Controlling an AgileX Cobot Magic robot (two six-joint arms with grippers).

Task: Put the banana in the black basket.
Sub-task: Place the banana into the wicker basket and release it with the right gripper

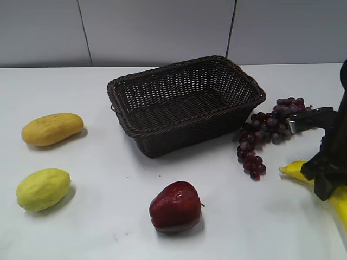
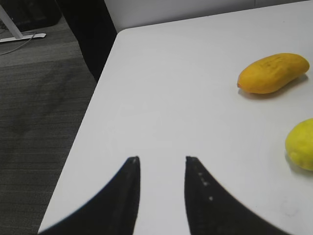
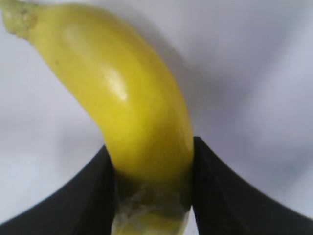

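The bright-yellow banana (image 1: 297, 169) lies at the right edge of the table, partly hidden by my right arm. In the right wrist view the banana (image 3: 132, 98) sits between my right gripper's (image 3: 149, 147) two black fingers, which press on both its sides. In the exterior view the right gripper (image 1: 325, 181) is down on the banana. The black woven basket (image 1: 162, 132) stands in the middle at the back, with nothing in it. My left gripper (image 2: 161, 159) is open and empty over the table's left edge.
Purple grapes (image 1: 268, 130) lie between the basket and the banana. A red apple (image 1: 175, 207) sits at the front. An orange-yellow oval fruit (image 1: 52, 129) (image 2: 273, 73) and a yellow-green lemon-like fruit (image 1: 43, 189) (image 2: 301, 144) lie at the left.
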